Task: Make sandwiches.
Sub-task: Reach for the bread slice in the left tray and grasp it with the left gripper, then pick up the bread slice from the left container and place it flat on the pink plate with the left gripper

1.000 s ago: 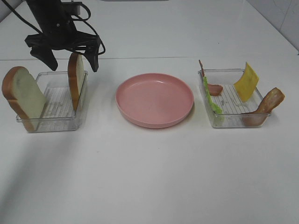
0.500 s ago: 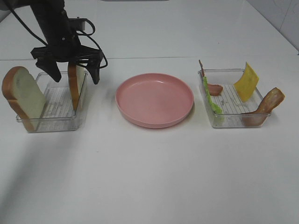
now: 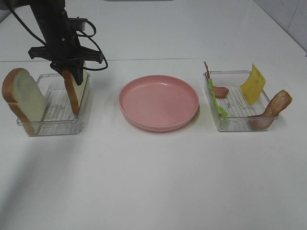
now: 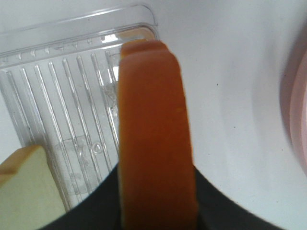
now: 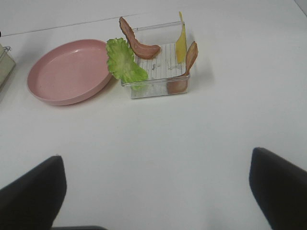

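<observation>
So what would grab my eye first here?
Likely the pink plate, bare in the middle of the white table. Then the black left tool at the back left, pinching a standing bread slice in a clear tray. Lettuce, cheese and meat sit in the right tray.

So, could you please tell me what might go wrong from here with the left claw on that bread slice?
The left claw pinches the bread slice only near its top crust, and the slice stands tilted, so it may slip or swing during a lift. Its lower end sits inside the clear tray; it could catch the wall and drag the tray, toppling the other slice leaning at the opposite end.
</observation>
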`<state>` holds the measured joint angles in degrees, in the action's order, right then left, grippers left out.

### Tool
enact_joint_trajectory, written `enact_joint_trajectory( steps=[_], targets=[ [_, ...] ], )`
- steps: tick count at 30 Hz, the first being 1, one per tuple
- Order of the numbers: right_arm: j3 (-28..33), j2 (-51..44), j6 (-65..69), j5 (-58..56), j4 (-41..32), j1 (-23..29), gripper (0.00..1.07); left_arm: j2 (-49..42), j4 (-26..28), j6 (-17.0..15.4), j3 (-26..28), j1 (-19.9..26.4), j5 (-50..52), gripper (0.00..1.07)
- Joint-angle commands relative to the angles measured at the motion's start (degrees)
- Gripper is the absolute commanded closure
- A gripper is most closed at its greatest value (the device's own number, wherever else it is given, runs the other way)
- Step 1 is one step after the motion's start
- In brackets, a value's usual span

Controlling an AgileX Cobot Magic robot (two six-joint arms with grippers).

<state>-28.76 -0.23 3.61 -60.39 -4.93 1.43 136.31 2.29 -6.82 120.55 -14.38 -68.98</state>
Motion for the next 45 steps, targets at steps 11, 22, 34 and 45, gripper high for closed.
enact_joint_trajectory(
  steps=[11, 22, 34, 45],
  targets=[
    [0.17, -1.38, -0.11, 0.57, 0.06, -0.34, 0.09, -2.58, -0.97, -3.04, 0.11, -0.4, -3.32, 1.07],
    [0.17, -1.38, -0.11, 0.57, 0.06, -0.34, 0.09, -13.24, 0.46, -1.83, -0.06, -0.4, -4.07, 1.07],
    [0.17, -1.38, -0.11, 0.57, 0.06, -0.34, 0.09, -11.17, 26.53, 6.42, -0.17, -1.09, -0.46, 1.07],
    [0.17, -1.38, -0.11, 0.57, 0.06, -0.34, 0.09, -4.3, 33.35, 5.16, -0.11, -9.05, 10.83, 1.07]
  ],
)
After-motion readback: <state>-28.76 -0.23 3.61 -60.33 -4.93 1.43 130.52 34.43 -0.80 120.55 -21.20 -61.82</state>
